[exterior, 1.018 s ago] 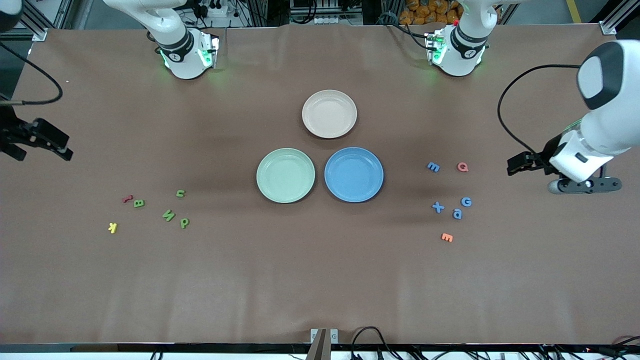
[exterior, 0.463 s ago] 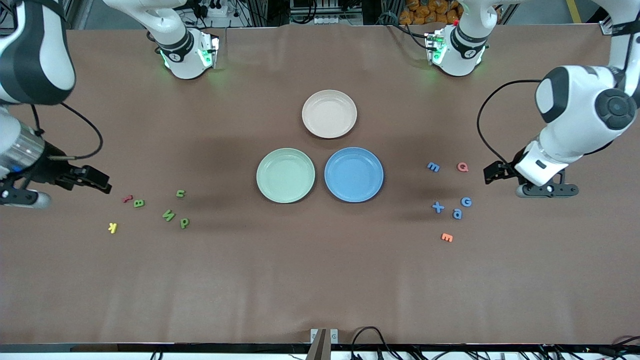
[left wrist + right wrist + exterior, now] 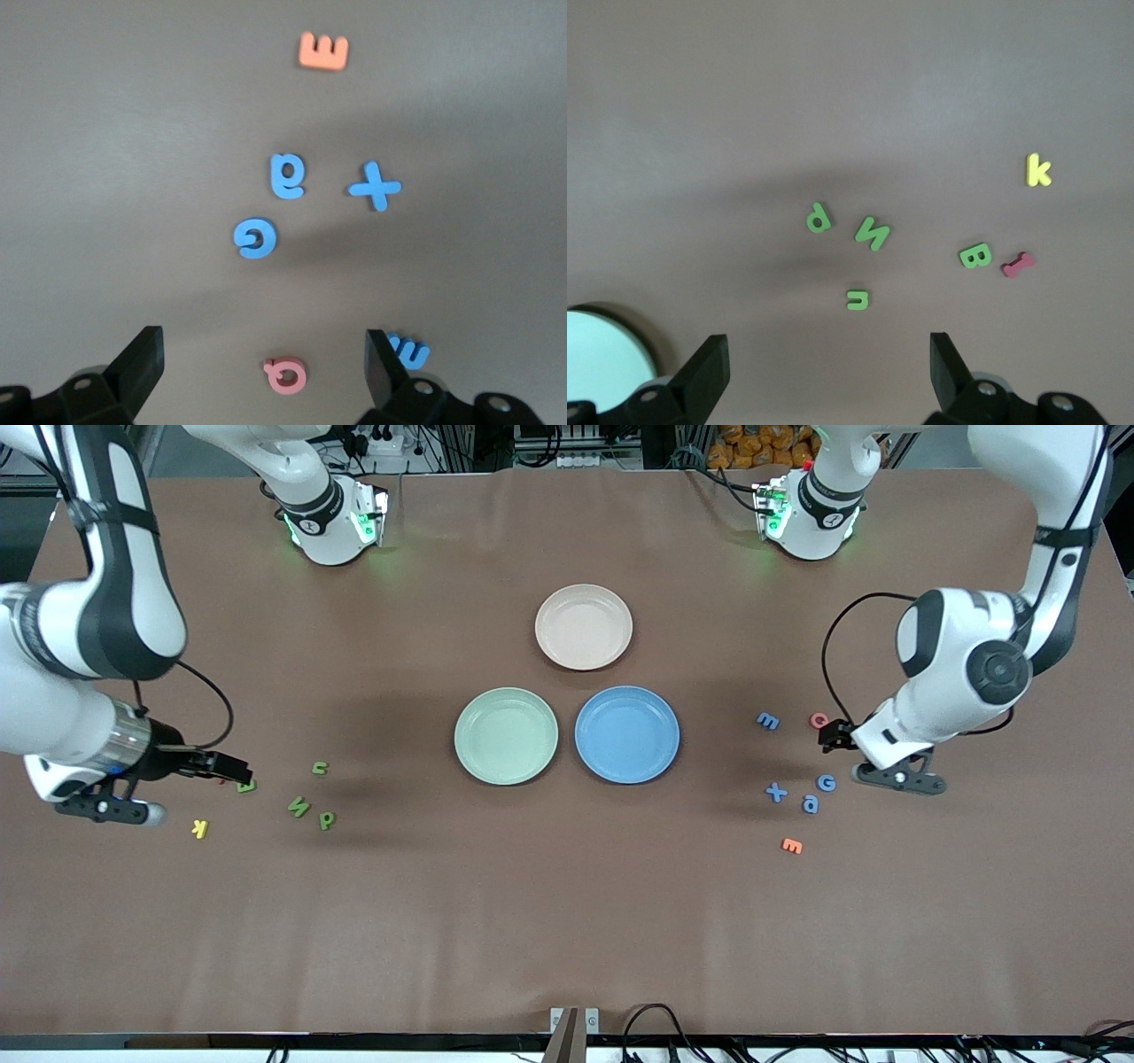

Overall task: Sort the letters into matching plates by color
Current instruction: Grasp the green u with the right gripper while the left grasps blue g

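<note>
At the middle of the table (image 3: 567,921) sit the two target plates side by side, and both are bare: the mint green plate (image 3: 506,735) toward the right arm's end, the blue plate (image 3: 627,734) just beside it toward the left arm's end. Farther from the front camera than that pair rests a beige-pink plate (image 3: 584,627), nothing in it either.

Over at the right arm's end, the green letters (image 3: 299,807) lie loose on the cloth — four of them, scattered near one another, well apart from the mint plate. A yellow k (image 3: 200,829) lies nearer the camera than the green B (image 3: 247,785), and in the right wrist view a small red piece (image 3: 1018,265) lies just beside that B. The right gripper (image 3: 221,766) hangs over this cluster, right by the B, fingers spread wide with nothing between them.

At the left arm's end, the blue letters (image 3: 777,792) are clustered too: an m, a plus-shaped one, a G and one more, all on the table, none in the blue plate. A pink letter (image 3: 819,720) lies beside the m; an orange E (image 3: 792,846) lies nearest the camera. The left gripper (image 3: 833,735) hovers over the pink letter, fingers wide apart, holding nothing.
</note>
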You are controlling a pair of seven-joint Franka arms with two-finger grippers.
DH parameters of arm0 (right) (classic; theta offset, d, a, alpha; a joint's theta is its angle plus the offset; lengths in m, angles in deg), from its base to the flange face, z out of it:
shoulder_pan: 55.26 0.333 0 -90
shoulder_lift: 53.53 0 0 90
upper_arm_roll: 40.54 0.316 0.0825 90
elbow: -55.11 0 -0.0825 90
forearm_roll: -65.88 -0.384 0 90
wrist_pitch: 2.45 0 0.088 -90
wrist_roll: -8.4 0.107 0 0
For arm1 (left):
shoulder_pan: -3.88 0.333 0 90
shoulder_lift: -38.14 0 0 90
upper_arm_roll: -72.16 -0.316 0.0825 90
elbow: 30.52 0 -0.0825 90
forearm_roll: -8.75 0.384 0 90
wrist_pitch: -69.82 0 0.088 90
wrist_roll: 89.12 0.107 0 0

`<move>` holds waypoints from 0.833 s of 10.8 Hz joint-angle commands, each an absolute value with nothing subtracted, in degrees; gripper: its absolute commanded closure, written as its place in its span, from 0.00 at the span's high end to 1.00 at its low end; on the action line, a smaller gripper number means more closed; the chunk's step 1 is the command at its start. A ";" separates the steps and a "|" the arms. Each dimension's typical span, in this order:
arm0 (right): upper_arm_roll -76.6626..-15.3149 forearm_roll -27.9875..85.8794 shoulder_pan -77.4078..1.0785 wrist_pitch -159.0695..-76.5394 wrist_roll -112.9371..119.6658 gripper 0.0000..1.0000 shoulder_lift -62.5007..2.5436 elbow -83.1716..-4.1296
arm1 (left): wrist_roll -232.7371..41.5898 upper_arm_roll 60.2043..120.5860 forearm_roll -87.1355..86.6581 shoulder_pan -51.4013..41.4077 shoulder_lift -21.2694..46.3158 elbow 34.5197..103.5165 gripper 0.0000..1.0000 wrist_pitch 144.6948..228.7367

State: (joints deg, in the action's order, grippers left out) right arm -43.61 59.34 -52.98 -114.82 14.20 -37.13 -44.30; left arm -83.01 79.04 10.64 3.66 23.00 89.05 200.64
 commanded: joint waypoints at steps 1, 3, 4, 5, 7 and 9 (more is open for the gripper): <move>-43.26 58.67 -53.15 -120.20 14.29 1.00 -36.31 -49.73 | -75.96 79.19 12.53 4.31 17.86 85.95 1.00 201.65; -43.26 58.67 -52.63 -128.00 14.63 1.00 -35.34 -54.20 | -73.05 79.01 12.53 4.40 14.26 83.40 1.00 201.65; -43.26 58.67 -52.37 -132.31 14.72 1.00 -35.16 -56.93 | -72.78 78.93 12.53 4.40 12.24 82.08 1.00 201.65; -43.26 58.67 -52.19 -135.31 14.72 1.00 -35.25 -59.39 | -72.78 78.84 12.53 4.40 10.48 80.94 1.00 201.65; -43.26 58.67 -52.19 -140.94 14.55 1.00 -35.25 -63.70 | -73.21 78.75 12.53 3.88 8.10 78.22 1.00 201.65; -43.18 58.67 -52.27 -144.56 14.29 1.00 -34.90 -66.52 | -74.35 78.66 12.27 3.27 4.33 73.92 1.00 201.65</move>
